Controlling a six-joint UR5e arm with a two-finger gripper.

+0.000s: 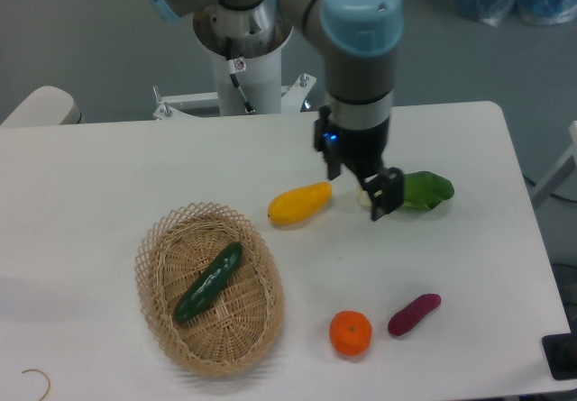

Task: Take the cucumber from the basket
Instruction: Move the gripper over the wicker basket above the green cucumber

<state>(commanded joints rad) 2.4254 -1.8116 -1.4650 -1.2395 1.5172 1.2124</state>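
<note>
The dark green cucumber (208,281) lies diagonally inside the tan wicker basket (158,320) at the front left of the table. My gripper (365,189) hangs open and empty above the table, between the yellow fruit and the bok choy, well to the right of the basket and behind it. One finger (386,193) stands in front of the bok choy's white stem end. Nothing covers the cucumber.
A yellow fruit (299,202) lies just left of the gripper. A bok choy (424,190) lies just right of it. An orange (350,332) and a purple vegetable (414,314) sit at the front right. The robot base (242,54) stands behind the table.
</note>
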